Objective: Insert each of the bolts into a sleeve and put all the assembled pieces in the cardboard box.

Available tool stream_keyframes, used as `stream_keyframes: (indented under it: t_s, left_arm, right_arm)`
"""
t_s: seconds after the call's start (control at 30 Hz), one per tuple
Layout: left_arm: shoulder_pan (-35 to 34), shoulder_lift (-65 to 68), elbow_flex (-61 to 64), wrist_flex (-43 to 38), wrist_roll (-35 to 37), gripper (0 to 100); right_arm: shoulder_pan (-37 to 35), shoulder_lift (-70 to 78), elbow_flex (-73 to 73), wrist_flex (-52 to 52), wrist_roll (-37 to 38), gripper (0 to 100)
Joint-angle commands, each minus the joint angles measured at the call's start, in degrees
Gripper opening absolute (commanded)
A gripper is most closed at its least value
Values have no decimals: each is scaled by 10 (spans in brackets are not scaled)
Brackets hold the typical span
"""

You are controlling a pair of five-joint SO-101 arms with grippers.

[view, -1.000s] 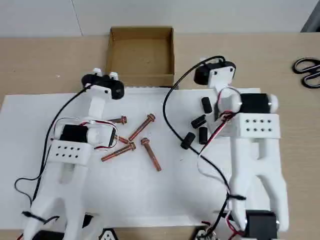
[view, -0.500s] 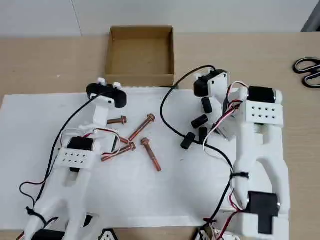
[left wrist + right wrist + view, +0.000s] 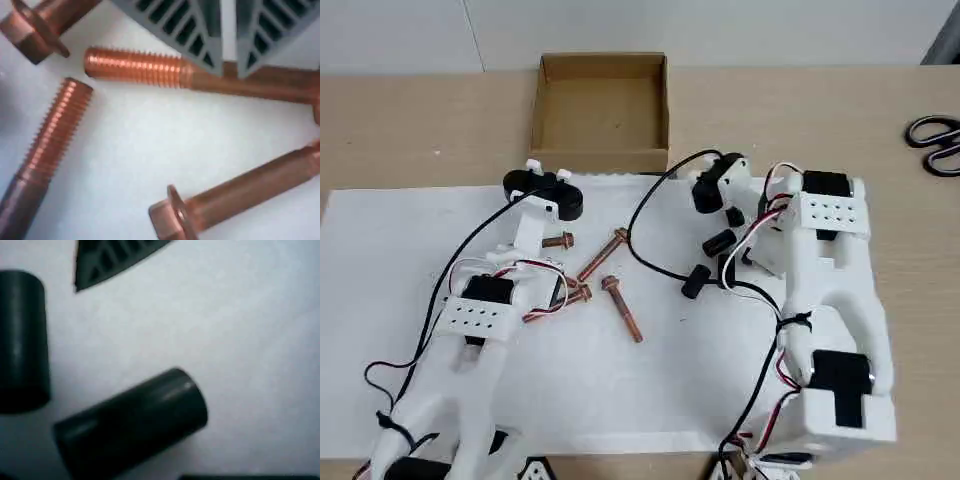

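Several copper bolts (image 3: 603, 255) lie on the white sheet left of centre. Right of centre lie several black sleeves (image 3: 718, 242). The cardboard box (image 3: 605, 110) stands open at the back. My left gripper (image 3: 548, 232) hangs low over the bolts. In the left wrist view its tips (image 3: 228, 70) stand shut but for a narrow slit, right above one bolt's shank (image 3: 150, 70). My right gripper (image 3: 728, 200) is down among the sleeves and open. The right wrist view shows one of its fingers (image 3: 115, 260) above a sleeve (image 3: 135, 420) lying on its side.
Black scissors (image 3: 932, 145) lie on the wooden table at the far right. The white sheet (image 3: 620, 390) has bare room along its near half. A black cable loops from my right arm over the middle of the sheet.
Both wrists have come down and nearer to me. The left one shifted right over the bolts and the right one shifted left over the sleeves.
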Motion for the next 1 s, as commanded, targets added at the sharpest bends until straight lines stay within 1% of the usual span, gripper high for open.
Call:
stream_keyframes:
  t_s: [0.0, 0.17, 0.67, 0.9, 0.97]
  left_arm:
    - [7, 1, -4, -12, -3, 8]
    - [7, 1, -3, -20, -2, 8]
    - [8, 1, 3, -23, 0, 8]
    - [6, 1, 3, -23, 1, 8]
    - [6, 1, 3, -23, 1, 8]
  right_arm:
    - [-15, 8, -25, -15, 12, 166]
    - [-29, 35, -25, -39, 13, 166]
    - [-25, 123, -25, -110, 25, 165]
    - [-25, 148, -25, -110, 21, 165]
    - [-25, 153, -25, -110, 21, 148]
